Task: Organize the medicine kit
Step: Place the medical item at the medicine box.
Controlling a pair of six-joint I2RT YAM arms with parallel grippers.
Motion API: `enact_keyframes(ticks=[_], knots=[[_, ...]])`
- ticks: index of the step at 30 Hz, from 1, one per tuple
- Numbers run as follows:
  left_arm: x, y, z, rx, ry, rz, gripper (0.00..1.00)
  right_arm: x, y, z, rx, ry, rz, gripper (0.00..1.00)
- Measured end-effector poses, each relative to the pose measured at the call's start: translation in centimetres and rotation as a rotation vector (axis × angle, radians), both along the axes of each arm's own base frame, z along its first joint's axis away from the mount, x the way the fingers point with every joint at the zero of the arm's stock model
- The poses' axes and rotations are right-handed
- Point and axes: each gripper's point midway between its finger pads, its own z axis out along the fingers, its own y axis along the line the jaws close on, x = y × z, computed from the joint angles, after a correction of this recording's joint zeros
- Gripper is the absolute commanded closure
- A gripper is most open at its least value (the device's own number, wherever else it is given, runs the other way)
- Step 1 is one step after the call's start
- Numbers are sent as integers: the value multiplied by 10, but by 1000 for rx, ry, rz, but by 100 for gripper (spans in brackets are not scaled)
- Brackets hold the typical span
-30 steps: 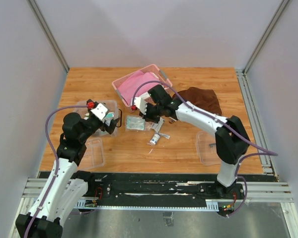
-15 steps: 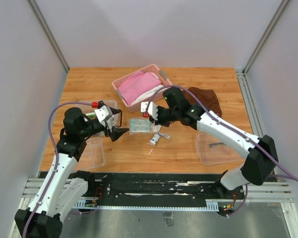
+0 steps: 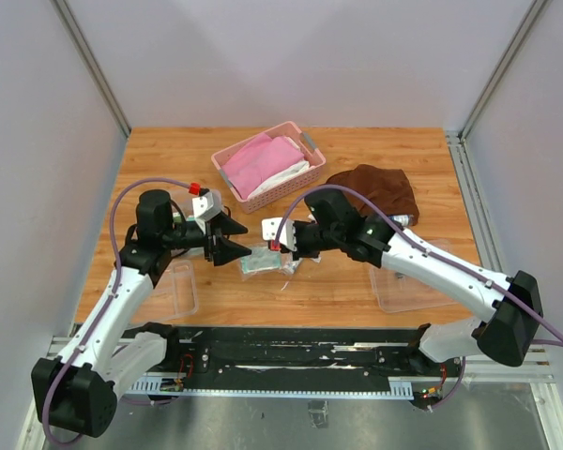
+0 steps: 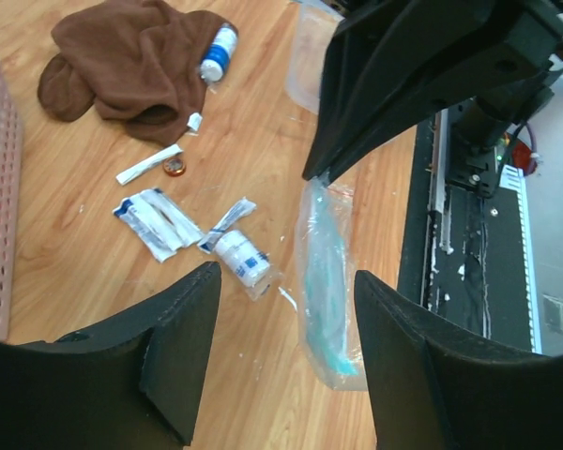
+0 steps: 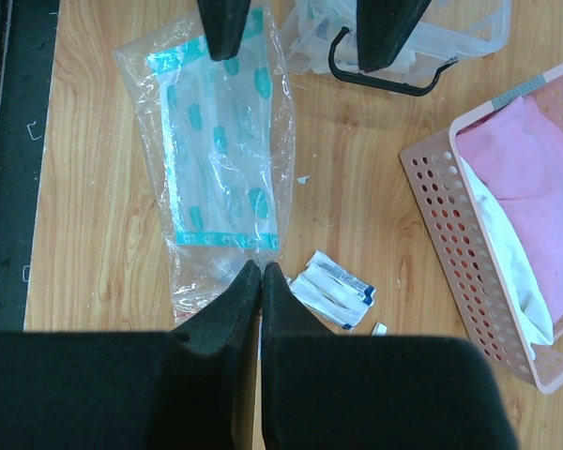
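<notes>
My right gripper point(image 5: 261, 267) is shut on the edge of a clear plastic bag point(image 5: 220, 159) with teal-printed contents. In the top view my right gripper point(image 3: 281, 246) holds the bag point(image 3: 260, 262) low over the table. My left gripper point(image 3: 236, 240) is open and faces the bag. In the left wrist view the bag point(image 4: 328, 291) hangs between my left gripper's point(image 4: 291, 375) spread fingers without touching them. The clear medicine kit box point(image 5: 450, 37) with its dark handle point(image 5: 385, 80) sits behind my left gripper. My left arm mostly hides it in the top view.
White packets point(image 4: 159, 220) and a small white bottle point(image 4: 242, 258) lie mid-table. A brown cloth point(image 3: 380, 187) with a blue-capped bottle point(image 4: 218, 52) is at the right. A pink basket point(image 3: 267, 169) stands at the back. Clear trays lie at the front left point(image 3: 176, 286) and front right point(image 3: 399, 281).
My right gripper has carried the bag toward the front of the table. My left gripper has swung right, away from the kit box, up to the bag, with its fingers spread.
</notes>
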Motion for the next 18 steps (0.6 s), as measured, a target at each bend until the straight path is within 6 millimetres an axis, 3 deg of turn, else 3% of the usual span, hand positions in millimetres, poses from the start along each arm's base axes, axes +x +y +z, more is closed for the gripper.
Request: enact_keyframes(ticks=[11, 18], knots=[[-11, -9, -3, -7, 27, -50, 60, 9, 1, 2, -6, -47, -57, 99], [-12, -11, -11, 1, 50, -56, 83, 9, -4, -6, -15, -46, -73, 99]])
